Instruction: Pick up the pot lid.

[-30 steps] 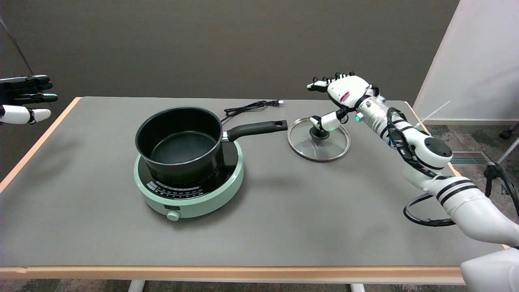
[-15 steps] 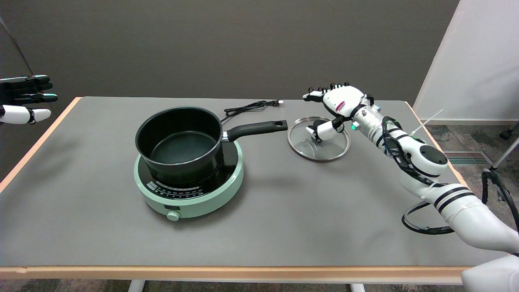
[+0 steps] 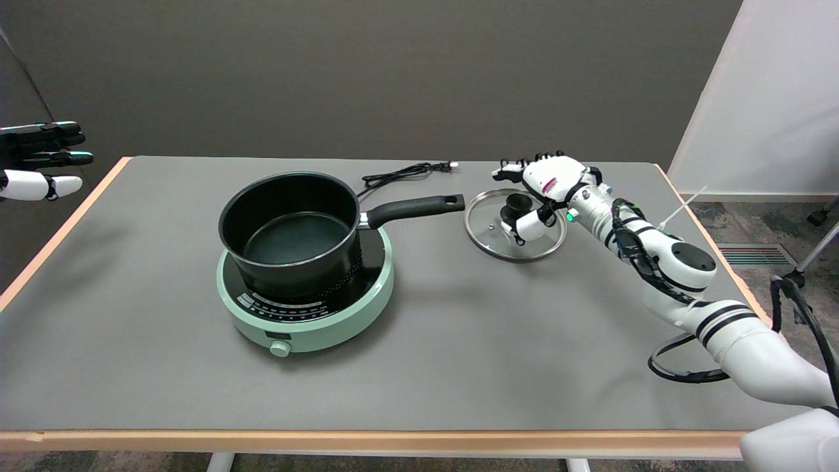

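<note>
A round glass pot lid (image 3: 496, 237) with a metal rim and a black knob (image 3: 514, 204) lies flat on the grey table (image 3: 459, 341), to the right of the pot handle. My right hand (image 3: 543, 190) hovers low over the lid's far right side. Its fingers (image 3: 518, 166) stretch out past the knob on the far side, and its thumb (image 3: 526, 226) hangs on the knob's near side. The fingers are apart and nothing is held between them. I cannot tell whether the thumb touches the knob.
A black pot (image 3: 292, 229) with a long handle (image 3: 413, 208) stands on a mint green cooker (image 3: 308, 308) left of the lid. A black power cord (image 3: 403, 173) lies behind it. The idle left hand (image 3: 36, 160) hangs at the upper left.
My right hand has come down and slightly nearer over the lid, and the thumb has shifted from over the knob to its near side. The lid has not moved.
</note>
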